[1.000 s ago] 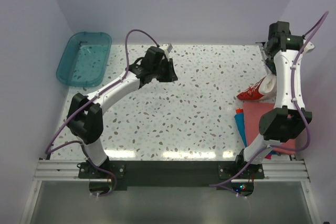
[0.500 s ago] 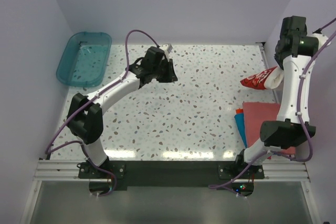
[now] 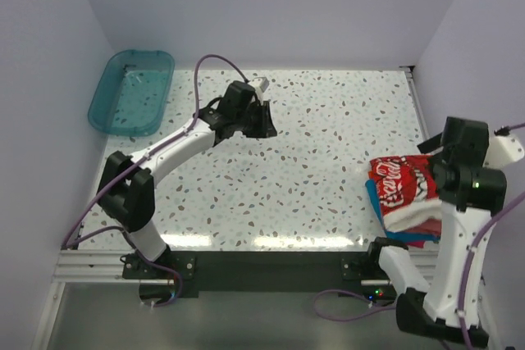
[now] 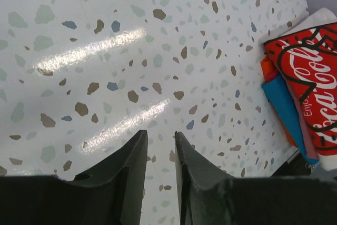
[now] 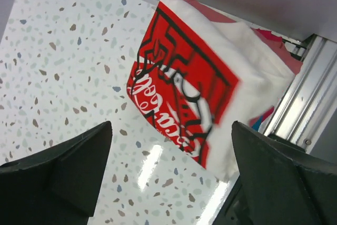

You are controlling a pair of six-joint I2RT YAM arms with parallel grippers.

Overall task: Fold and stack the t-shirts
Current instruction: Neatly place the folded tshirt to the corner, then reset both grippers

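The cream-white t-shirt with red print (image 3: 402,190) lies folded on top of the stack at the table's right front corner. Beneath it a bright blue edge (image 3: 376,202) and a salmon-red edge (image 3: 422,242) stick out. My right gripper (image 3: 447,174) hovers high above this stack; in the right wrist view it (image 5: 171,130) stands wide open, with the white shirt (image 5: 210,72) below and free of the fingers. My left gripper (image 3: 264,125) hangs over the bare table at mid-back. In its wrist view the left gripper (image 4: 160,138) shows a narrow gap with nothing in it, and the stack (image 4: 310,93) lies far right.
A translucent teal tub (image 3: 131,92) sits at the back left corner. An aluminium rail (image 3: 262,264) runs along the near edge, close beside the stack (image 5: 310,98). Lilac walls close in the left, back and right sides.
My right arm swung from the back right down to the front right corner, laid the white shirt on the stack and opened its jaws. The left arm barely shifted.
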